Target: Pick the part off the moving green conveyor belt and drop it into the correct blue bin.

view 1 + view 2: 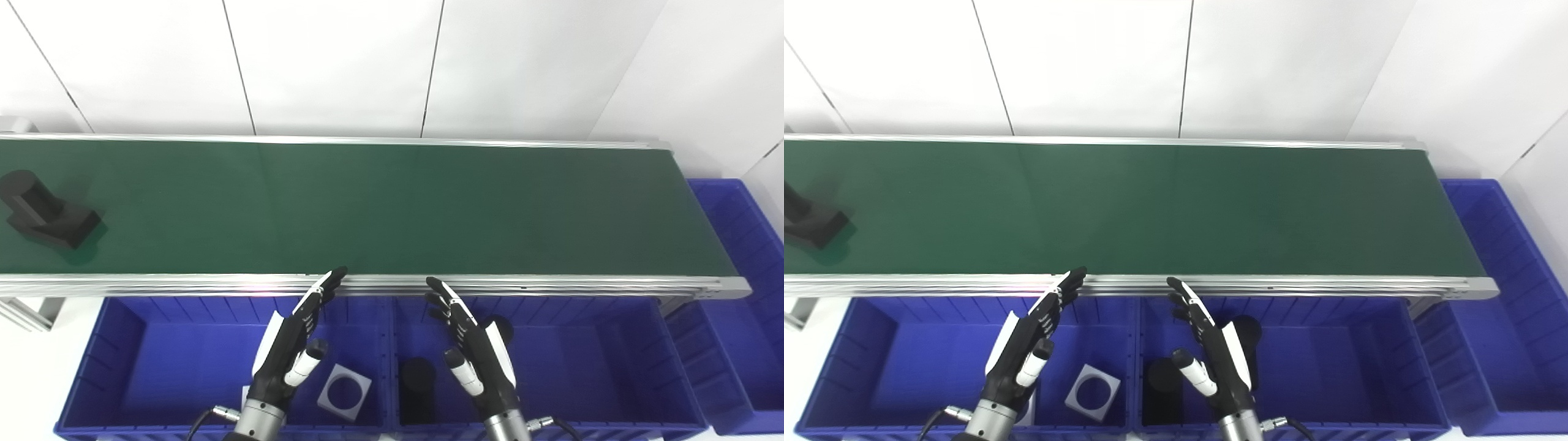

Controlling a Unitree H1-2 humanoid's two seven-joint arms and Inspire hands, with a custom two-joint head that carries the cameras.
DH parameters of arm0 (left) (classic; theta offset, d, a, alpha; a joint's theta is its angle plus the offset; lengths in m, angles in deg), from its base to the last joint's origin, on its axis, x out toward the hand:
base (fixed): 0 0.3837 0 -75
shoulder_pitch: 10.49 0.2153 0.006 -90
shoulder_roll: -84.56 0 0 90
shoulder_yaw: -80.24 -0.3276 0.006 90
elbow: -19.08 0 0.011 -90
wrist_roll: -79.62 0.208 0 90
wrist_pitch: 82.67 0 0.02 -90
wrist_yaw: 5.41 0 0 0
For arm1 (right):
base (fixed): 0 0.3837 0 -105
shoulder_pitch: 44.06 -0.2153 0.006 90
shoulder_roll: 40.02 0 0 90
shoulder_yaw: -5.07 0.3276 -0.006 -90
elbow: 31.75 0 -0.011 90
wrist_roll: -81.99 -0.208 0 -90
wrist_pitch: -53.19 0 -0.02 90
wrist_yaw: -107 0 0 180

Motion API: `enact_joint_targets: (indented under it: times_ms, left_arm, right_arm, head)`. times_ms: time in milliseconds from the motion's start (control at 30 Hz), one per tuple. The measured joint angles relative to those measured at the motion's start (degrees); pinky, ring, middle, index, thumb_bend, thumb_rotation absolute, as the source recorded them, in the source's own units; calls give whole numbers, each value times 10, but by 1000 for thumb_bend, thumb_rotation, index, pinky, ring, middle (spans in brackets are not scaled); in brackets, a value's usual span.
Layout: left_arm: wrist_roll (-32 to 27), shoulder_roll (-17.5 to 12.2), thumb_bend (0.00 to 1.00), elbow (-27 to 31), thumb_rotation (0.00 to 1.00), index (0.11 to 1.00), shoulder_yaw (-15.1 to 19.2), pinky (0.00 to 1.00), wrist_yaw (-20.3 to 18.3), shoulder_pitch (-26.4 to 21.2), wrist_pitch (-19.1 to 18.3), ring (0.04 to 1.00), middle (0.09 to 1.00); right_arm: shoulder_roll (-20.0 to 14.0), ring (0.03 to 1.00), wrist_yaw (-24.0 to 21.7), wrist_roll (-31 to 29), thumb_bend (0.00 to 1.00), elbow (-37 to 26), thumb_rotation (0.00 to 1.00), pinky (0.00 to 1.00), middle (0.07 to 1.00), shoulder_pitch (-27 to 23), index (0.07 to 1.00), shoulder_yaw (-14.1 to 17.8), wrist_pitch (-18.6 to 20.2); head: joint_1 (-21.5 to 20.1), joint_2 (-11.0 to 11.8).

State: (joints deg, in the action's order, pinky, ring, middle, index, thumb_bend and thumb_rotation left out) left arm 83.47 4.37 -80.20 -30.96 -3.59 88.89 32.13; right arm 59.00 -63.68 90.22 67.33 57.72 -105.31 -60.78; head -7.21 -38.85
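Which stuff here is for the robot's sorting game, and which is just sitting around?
For the job: black part, green belt, left bin, right bin, left hand, right hand.

Just there: far blue bin, white wall.

I see the conveyor belt [380, 208] running across the middle of the frame, with the part [46, 211] lying on it at the far left. Below it sit two bins side by side: the left bin [131, 361] holds a square piece [344, 392], the right bin [606, 361] a cylinder [416, 383]. A third bin [744, 294] stands at the belt's right end.
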Motion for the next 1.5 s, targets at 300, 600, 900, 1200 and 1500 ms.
enact_joint_targets:
  times_ms: [300, 600, 900, 1200, 1500]
  left_arm:
    - [-2, 1, 909, 0, 995, 918, 3, 969, -7, 0, 0, 951, 941]
    - [-18, 3, 918, 2, 963, 952, 9, 981, -25, 1, 0, 976, 948]
    - [-23, 22, 957, 2, 954, 950, 18, 977, -48, 8, 0, 982, 959]
    - [-17, 22, 947, -1, 979, 948, 18, 941, -51, 18, 0, 954, 945]
    - [-20, 21, 909, -1, 1000, 941, 18, 932, -60, 18, 0, 955, 953]
  right_arm:
    - [-1, 907, 0, -1, 887, 0, 972, 851, 946, 0, 918, 0, 0]
    - [-1, 909, 1, -1, 881, -2, 965, 849, 946, 0, 921, 0, 0]
    - [-1, 907, 1, -1, 890, -5, 966, 849, 945, 0, 920, 0, 0]
    - [-2, 900, 1, 1, 905, -6, 995, 837, 943, -1, 912, -1, 0]
    - [-3, 900, 1, 5, 931, -9, 1000, 835, 942, -1, 912, -2, 0]
  head:
    - [3, 2]
    - [2, 1]
    - [3, -1]
    - [2, 2]
    - [3, 3]
